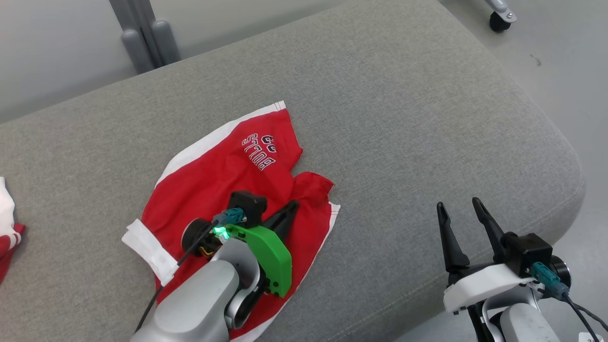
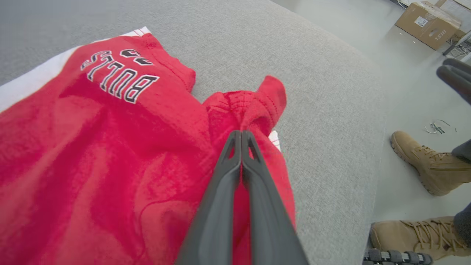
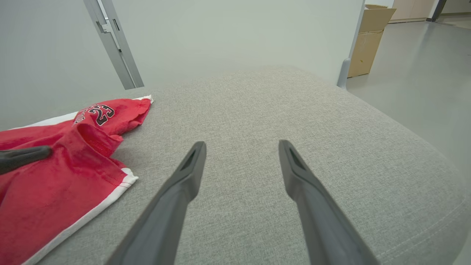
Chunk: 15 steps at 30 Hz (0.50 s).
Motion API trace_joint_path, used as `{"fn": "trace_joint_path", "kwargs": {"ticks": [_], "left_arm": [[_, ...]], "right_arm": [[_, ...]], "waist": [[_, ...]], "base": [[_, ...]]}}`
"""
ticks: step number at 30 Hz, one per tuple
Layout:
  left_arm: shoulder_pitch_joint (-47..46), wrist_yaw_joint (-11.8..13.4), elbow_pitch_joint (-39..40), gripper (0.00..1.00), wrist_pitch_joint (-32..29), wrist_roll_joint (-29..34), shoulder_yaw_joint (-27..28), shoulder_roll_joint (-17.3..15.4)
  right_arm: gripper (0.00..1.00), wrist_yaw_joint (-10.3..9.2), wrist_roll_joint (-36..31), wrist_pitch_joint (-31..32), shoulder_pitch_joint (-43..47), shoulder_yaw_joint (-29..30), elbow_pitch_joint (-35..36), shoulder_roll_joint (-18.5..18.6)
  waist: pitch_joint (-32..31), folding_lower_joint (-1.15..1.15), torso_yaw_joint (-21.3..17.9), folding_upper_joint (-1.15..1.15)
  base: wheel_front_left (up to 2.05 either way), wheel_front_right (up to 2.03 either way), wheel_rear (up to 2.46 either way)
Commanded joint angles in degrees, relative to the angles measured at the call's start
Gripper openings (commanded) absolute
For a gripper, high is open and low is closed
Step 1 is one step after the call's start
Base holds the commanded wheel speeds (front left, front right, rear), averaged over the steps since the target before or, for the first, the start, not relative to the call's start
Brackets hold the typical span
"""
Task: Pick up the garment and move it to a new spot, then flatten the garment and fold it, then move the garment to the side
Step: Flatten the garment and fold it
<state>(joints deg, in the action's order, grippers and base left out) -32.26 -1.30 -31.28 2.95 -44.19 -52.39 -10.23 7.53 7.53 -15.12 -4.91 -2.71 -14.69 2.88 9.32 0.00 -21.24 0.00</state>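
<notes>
The garment point(image 1: 228, 175) is a pair of red shorts with white trim and "BULLS" lettering, lying rumpled on the grey cushion point(image 1: 403, 118). My left gripper point(image 1: 293, 205) is shut, low over the garment's right part. In the left wrist view its fingertips point(image 2: 241, 133) are pressed together just short of a bunched fold of the garment point(image 2: 110, 147); no cloth shows between them. My right gripper point(image 1: 459, 204) stands open over bare cushion to the right of the garment. In the right wrist view, the right gripper point(image 3: 241, 144) has nothing between its fingers and the garment point(image 3: 55, 184) lies to the left.
Another red and white cloth point(image 1: 7, 228) lies at the cushion's left edge. A person's tan boots point(image 2: 430, 169) stand on the floor past the cushion's right edge. Cardboard boxes point(image 3: 369, 36) and a caster wheel point(image 1: 498, 21) are farther off. Grey posts point(image 1: 147, 38) rise behind the cushion.
</notes>
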Motion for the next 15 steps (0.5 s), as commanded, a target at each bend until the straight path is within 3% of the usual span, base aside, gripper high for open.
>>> {"fn": "trace_joint_path", "kwargs": {"ticks": [1,14,15], "left_arm": [[-1.1,0.7,-1.6,0.00,0.7,0.8,0.1,-0.2],[-7.6,2.8,-14.6,0.00,8.3,4.9,0.0,2.7],[-8.4,2.8,-15.6,0.28,9.1,5.7,-0.5,2.8]], "right_arm": [[1.00,-0.08,0.4,0.0,-0.2,-0.1,0.1,0.0],[1.00,-0.08,0.6,0.0,-0.6,-0.2,0.0,0.0],[1.00,-0.08,0.5,0.0,-0.5,-0.3,0.0,0.0]], "waist": [[0.2,0.00,-0.2,0.00],[0.7,0.00,-0.2,0.00],[0.7,0.00,-0.1,0.00]], "base": [[0.00,0.00,0.00],[0.00,0.00,0.00],[0.00,0.00,0.00]]}}
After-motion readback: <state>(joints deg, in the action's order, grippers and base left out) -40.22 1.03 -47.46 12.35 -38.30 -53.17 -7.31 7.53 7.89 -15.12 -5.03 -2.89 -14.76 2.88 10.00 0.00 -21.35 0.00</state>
